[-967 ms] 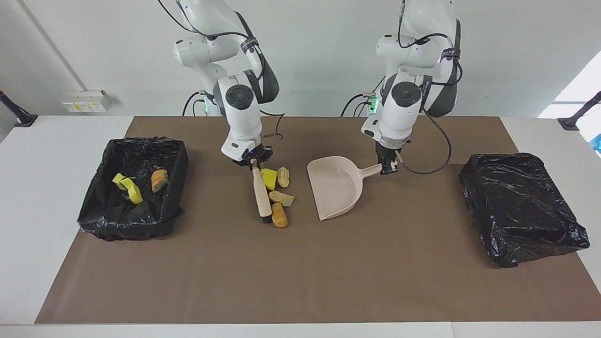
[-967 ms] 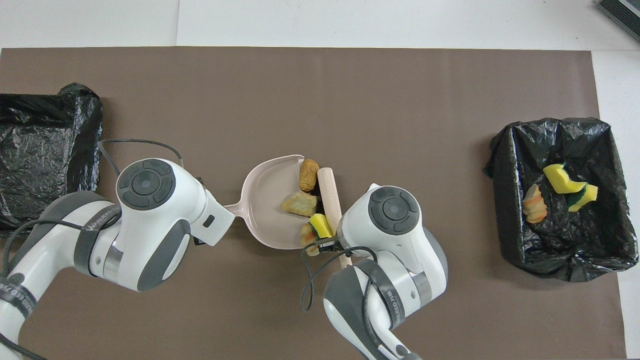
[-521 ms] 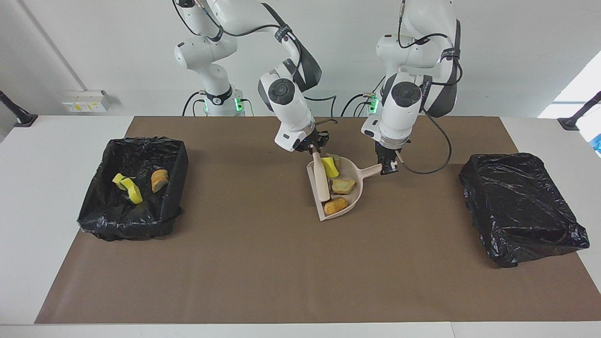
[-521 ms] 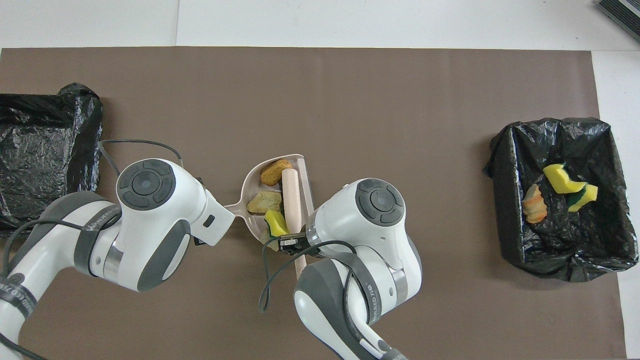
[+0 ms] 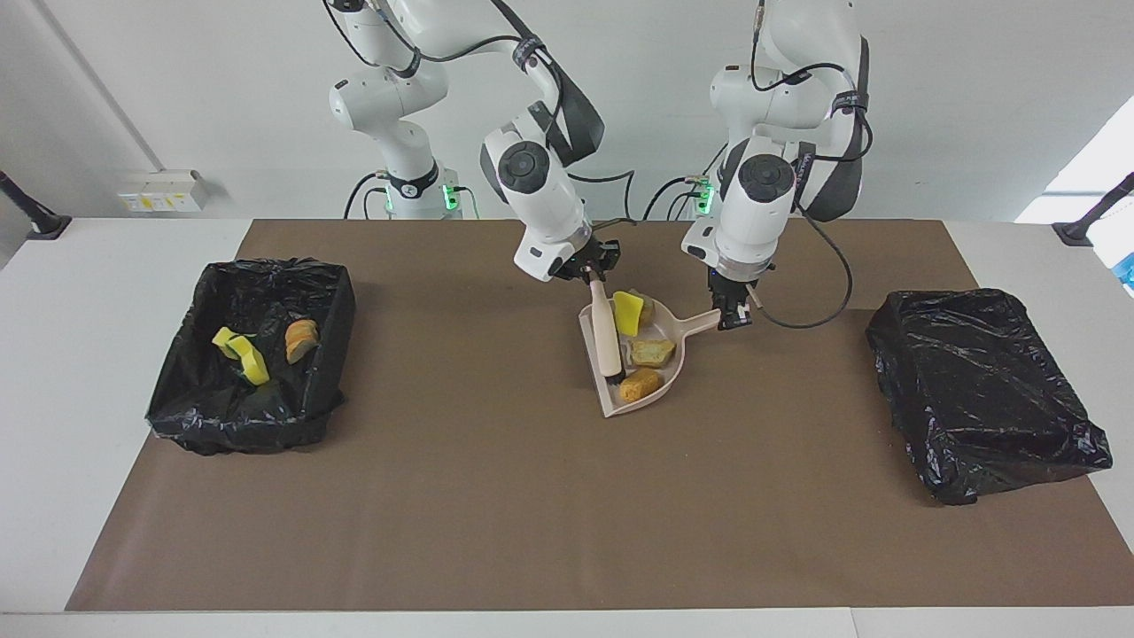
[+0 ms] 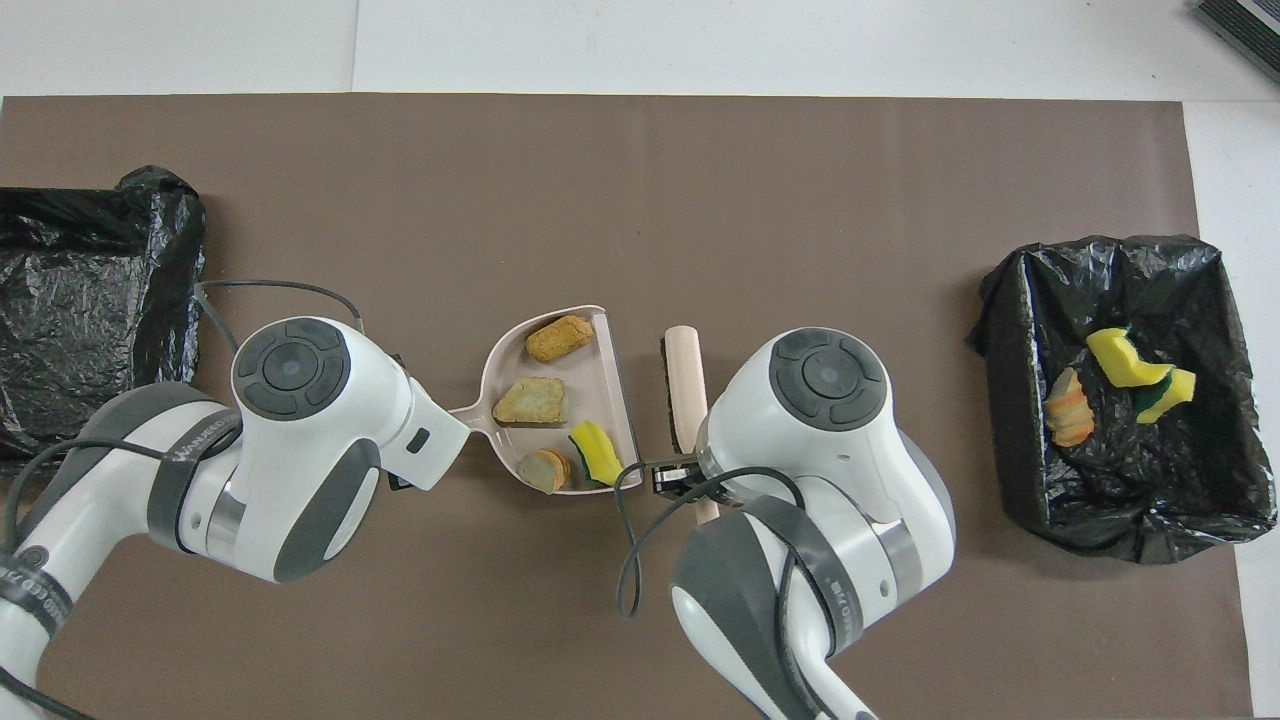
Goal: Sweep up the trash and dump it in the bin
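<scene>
Sweeping done for four pieces of trash (image 5: 643,353), now lying in dustpan (image 5: 663,390); left gripper (image 5: 733,315) pinches its handle, right gripper (image 5: 595,273) pinches brush (image 5: 606,337) raised over dustpan mouth. Next: carry dustpan level, tip over bin (image 5: 190,390), which holds three pieces. Covered second bin (image 5: 983,390): contents hidden

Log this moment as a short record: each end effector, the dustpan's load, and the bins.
left end effector: shut on dustpan handle
right end effector: shut on brush, beside the pan's mouth
dustpan: on the mat, holding four trash pieces
open bin: at the right arm's end, three pieces inside
covered bin: at the left arm's end
</scene>
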You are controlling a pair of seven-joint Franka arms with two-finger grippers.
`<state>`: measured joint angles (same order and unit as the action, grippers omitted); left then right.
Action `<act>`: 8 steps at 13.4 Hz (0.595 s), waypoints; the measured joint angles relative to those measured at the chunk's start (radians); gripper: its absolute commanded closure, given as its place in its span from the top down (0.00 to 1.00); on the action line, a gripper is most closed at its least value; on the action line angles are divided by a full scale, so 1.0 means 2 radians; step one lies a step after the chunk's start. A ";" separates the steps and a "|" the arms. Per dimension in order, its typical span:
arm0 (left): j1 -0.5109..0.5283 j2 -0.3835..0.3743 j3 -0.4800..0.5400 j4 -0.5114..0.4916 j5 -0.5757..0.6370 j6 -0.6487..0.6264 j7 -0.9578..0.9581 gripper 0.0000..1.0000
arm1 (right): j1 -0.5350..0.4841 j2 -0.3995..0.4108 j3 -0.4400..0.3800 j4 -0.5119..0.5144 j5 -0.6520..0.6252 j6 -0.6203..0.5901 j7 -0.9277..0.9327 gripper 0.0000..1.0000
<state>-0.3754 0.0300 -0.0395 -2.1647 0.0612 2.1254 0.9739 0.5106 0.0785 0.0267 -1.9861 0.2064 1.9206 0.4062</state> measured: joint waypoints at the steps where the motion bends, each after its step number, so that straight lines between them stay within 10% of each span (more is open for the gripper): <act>1: 0.000 0.000 0.001 0.000 0.000 0.001 -0.003 0.00 | -0.006 -0.010 0.000 -0.001 -0.015 -0.014 0.004 0.00; 8: 0.016 -0.001 0.007 0.002 -0.024 0.007 -0.016 0.00 | 0.039 -0.067 0.006 -0.008 -0.047 -0.079 0.130 0.00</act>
<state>-0.3441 0.0285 -0.0255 -2.1615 0.0134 2.1385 0.9410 0.5885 -0.0560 0.0388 -2.0020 0.1120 1.7629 0.6656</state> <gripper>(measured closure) 0.670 0.744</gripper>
